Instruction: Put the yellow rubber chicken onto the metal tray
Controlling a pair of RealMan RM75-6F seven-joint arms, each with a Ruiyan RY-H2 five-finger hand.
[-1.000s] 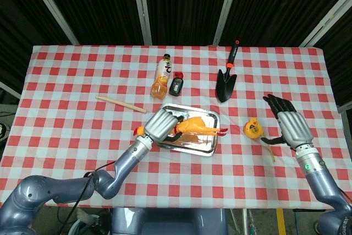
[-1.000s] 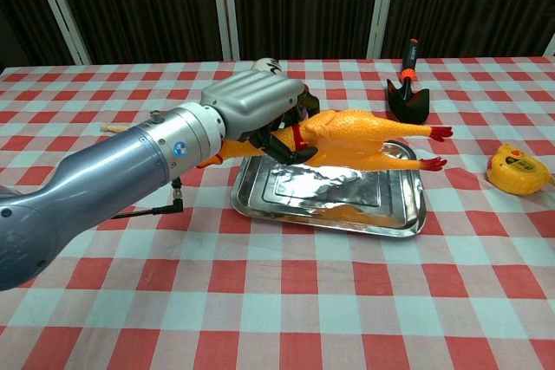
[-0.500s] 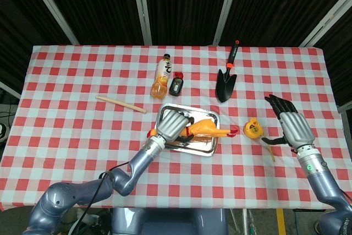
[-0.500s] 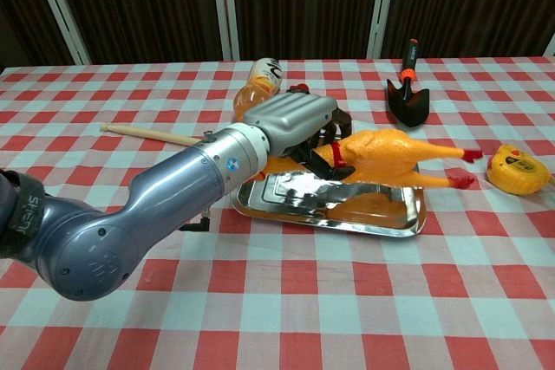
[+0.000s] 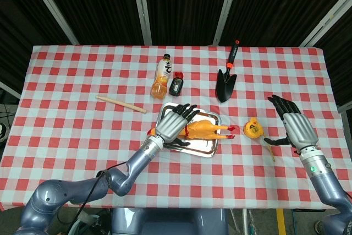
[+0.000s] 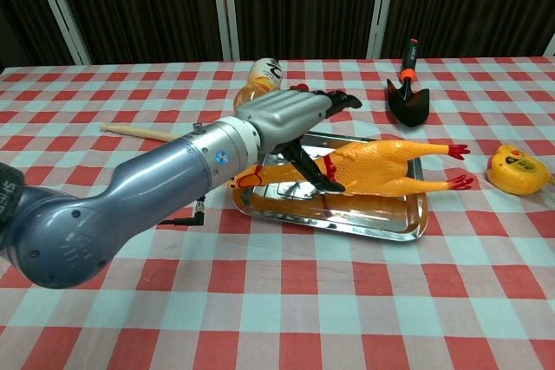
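The yellow rubber chicken [image 5: 206, 130] [image 6: 377, 168] lies on the metal tray [image 5: 212, 146] [image 6: 381, 224], its red feet sticking out past the tray's right rim. My left hand [image 5: 175, 122] [image 6: 290, 119] hovers over the chicken's head end with its fingers spread and holds nothing. My right hand [image 5: 296, 125] is open at the far right of the head view, well away from the tray; the chest view does not show it.
Behind the tray stand an orange juice bottle [image 5: 161, 76] [image 6: 257, 80] and a small dark bottle [image 5: 176, 85]. A garden trowel [image 5: 227, 78] [image 6: 408, 84] lies at the back right, a yellow tape measure [image 5: 252, 129] [image 6: 519, 171] right of the tray, a wooden stick [image 5: 121, 104] to the left.
My left hand carried the chicken rightward and down onto the tray, then spread its fingers and let go. The right hand has barely moved.
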